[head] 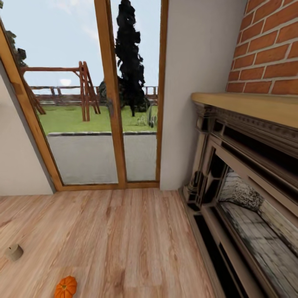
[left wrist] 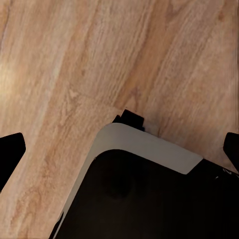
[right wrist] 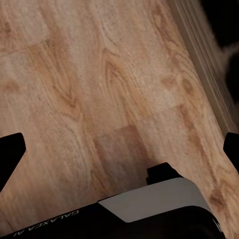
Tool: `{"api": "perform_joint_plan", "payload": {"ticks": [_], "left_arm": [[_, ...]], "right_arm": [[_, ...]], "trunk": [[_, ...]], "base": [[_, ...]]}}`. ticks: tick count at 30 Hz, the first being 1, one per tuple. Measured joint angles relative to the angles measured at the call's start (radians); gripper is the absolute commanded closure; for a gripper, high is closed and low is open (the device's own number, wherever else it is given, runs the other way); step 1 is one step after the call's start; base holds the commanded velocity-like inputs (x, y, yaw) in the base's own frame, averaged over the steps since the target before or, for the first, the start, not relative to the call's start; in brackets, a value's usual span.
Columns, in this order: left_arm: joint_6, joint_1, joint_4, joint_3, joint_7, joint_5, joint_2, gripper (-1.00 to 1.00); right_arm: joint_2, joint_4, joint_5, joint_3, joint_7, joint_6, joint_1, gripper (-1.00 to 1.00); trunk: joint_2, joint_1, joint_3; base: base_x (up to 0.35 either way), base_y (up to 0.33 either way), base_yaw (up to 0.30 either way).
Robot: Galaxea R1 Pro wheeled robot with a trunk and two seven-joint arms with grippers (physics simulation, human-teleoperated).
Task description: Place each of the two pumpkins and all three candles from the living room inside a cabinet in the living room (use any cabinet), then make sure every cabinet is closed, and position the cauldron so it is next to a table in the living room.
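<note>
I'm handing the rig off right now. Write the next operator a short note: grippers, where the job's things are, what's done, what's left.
Grippers: left gripper and right gripper both open and empty, hanging over bare wood floor.
Things in sight: one pumpkin on the floor at the head view's lower left, one candle on the floor to its left and farther off. Fireplace at right, glass door ahead.
Done: nothing that can be confirmed from here.
Left: pick up this pumpkin and candle, find the other pumpkin, two candles, cabinet, cauldron and table.
</note>
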Motion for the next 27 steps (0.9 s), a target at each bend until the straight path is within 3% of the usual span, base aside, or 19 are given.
{"api": "perform_joint_plan", "payload": {"ticks": [27], "left_arm": [[0.000, 0.000, 0.000, 0.000, 0.000, 0.000, 0.000, -1.00]], "right_arm": [[0.000, 0.000, 0.000, -0.001, 0.000, 0.000, 0.000, -1.00]], "trunk": [[0.000, 0.000, 0.000]], "base": [[0.328, 0.000, 0.000]]}}
